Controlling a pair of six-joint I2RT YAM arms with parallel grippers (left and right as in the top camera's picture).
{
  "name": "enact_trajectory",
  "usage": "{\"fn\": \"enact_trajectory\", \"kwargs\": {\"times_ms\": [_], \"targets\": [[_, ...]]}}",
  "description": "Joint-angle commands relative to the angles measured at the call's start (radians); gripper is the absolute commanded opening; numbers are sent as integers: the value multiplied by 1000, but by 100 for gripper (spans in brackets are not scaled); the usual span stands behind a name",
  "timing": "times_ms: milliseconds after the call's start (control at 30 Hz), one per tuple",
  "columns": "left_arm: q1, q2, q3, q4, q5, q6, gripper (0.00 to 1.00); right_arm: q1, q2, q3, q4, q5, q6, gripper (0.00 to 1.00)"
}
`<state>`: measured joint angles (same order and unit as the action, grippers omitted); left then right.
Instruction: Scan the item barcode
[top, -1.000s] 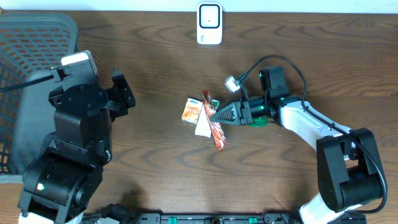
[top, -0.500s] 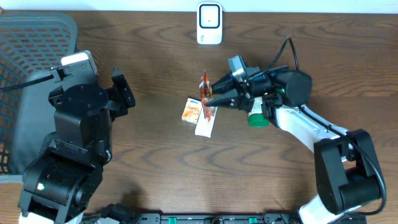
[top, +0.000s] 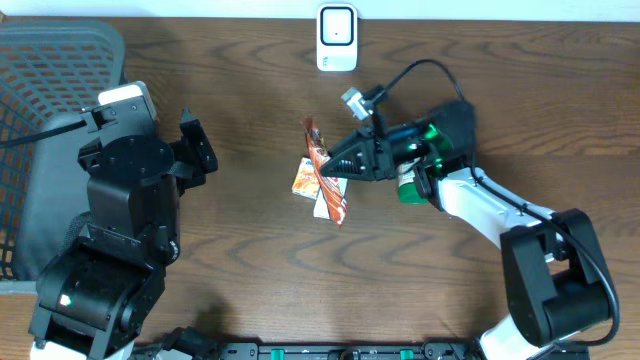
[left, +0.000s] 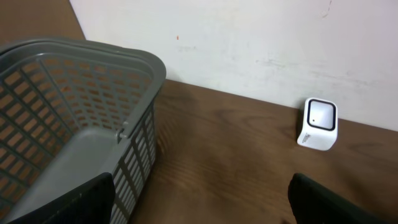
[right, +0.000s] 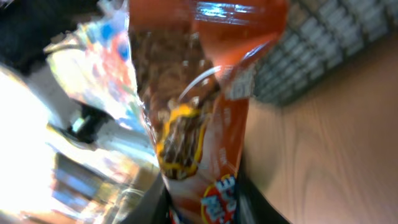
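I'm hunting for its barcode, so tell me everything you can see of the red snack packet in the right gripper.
The red snack packet is a glossy red-orange foil pouch. It is crinkled and printed with a brown chocolate-looking snack and a small logo. The right gripper is shut on it. From overhead it looks like a narrow tilted strip above two other packets, and contact with them cannot be judged. No barcode shows.

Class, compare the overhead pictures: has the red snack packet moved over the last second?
Yes. The red snack packet, pinched in the right gripper, has shifted up the frame and slightly left, closer to the white scanner at the table's far edge.
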<state>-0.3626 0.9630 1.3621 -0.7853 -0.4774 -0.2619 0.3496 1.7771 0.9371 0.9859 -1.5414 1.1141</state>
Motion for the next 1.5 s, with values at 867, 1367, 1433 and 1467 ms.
{"fn": "enact_trajectory", "kwargs": {"times_ms": [867,1367,1433,1467], "targets": [[2,-3,-10,0,-10,-5,89,-43,317,-23,-780,322,156,42],[2,-3,-10,0,-10,-5,89,-72,213,-23,-680,333,11,97],[2,-3,-10,0,-10,-5,89,-69,160,-23,-684,340,-20,99],[2,-3,-10,0,-10,-5,89,-66,132,-23,-692,346,-35,99]]}}
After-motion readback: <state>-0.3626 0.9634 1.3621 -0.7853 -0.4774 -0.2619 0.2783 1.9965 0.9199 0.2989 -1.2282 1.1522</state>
